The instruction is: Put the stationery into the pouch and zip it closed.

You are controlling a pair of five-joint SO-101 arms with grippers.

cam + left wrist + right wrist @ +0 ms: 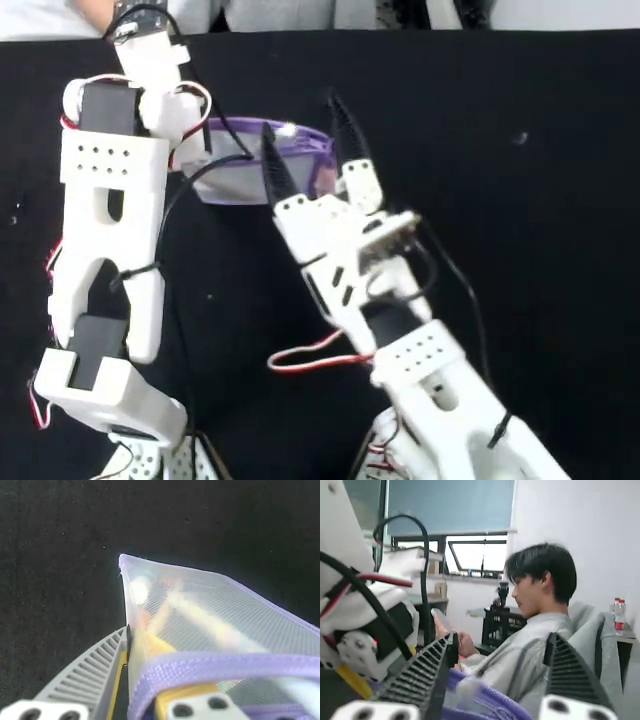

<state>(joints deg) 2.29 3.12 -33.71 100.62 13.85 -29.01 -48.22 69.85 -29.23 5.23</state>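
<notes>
**Jaws, two pairs; pouch, one**

Left jaws: pinching one end of the mesh pouch (232, 186), upper centre of the high view. Right jaws: spread, astride its purple zip edge (487, 701). Stationery (220, 630): blurred, inside the pouch. Table (530, 250): black.

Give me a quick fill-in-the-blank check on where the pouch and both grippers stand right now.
1. The left gripper is shut on the ___.
2. The right gripper's fingers stand ___, with the pouch's zip edge between them.
3. The trim of the pouch is ___.
4. The stationery sits ___ the pouch.

Missing words: pouch; open; purple; inside.
</notes>
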